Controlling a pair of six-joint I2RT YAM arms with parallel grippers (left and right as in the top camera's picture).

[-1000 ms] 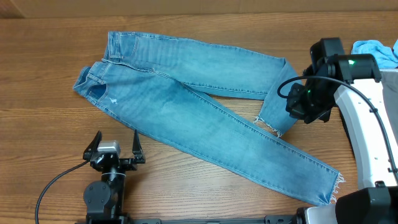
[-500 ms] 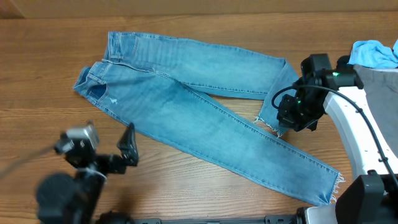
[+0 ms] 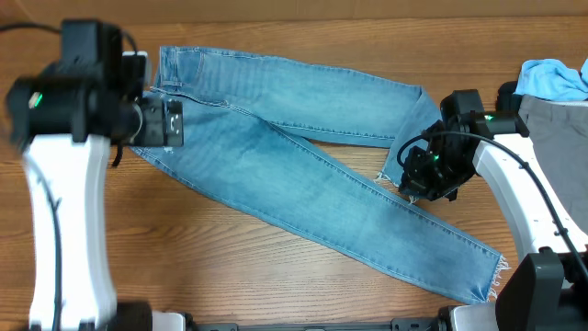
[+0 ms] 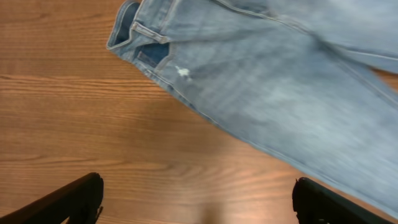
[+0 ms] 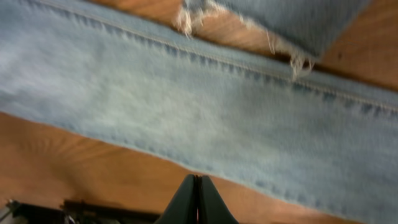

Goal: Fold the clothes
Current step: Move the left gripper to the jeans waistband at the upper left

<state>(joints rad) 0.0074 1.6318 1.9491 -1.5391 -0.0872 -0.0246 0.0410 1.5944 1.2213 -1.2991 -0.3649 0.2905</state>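
Reaching out over the waist of the jeans (image 3: 303, 175), flat on the table (image 3: 230, 271), with the left gripper (image 4: 198, 202) spread wide. Bending low by a frayed leg end with the right gripper (image 5: 198, 194) pinched together.

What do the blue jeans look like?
The jeans are faded light-blue denim, folded over at one leg end and lying flat on the wooden table. The waistband is at the far left, and two long legs spread apart toward the right, ending in frayed white hems. A small white worn spot sits near a pocket. The shut right tool hangs over one leg; the open left tool is near the waist end.
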